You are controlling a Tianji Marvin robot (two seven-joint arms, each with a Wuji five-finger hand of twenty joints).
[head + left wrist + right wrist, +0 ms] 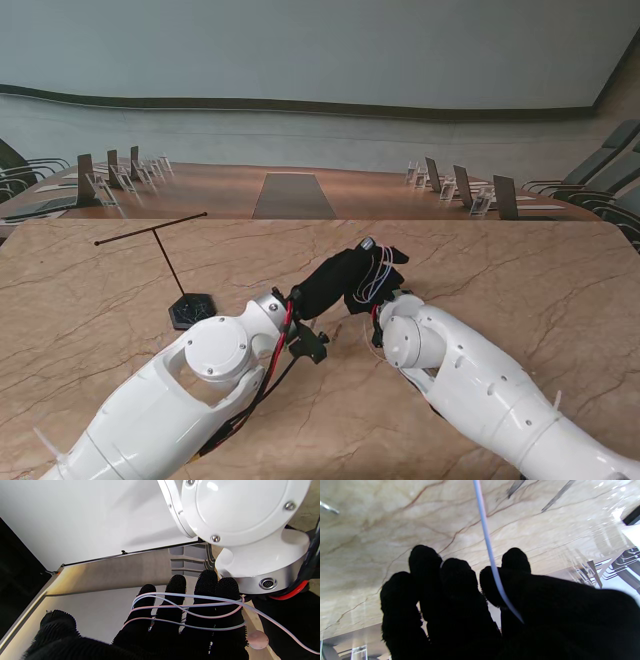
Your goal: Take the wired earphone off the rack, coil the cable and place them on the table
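- Over the marble bench (520, 270), right of the empty T-shaped rack (172, 262), the black-gloved left hand (335, 280) holds its four fingers (175, 600) straight, with several loops of pale earphone cable (190, 616) wound around them.
- One earbud (257, 640) dangles beside that hand.
- The right hand (495, 610) pinches the cable's free run between thumb and fingers, right of the coil.

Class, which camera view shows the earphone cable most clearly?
The left wrist view: the earphone cable loops several times across the left hand fingers. The right wrist view shows one strand running to the right hand. The stand view shows only thin loops.
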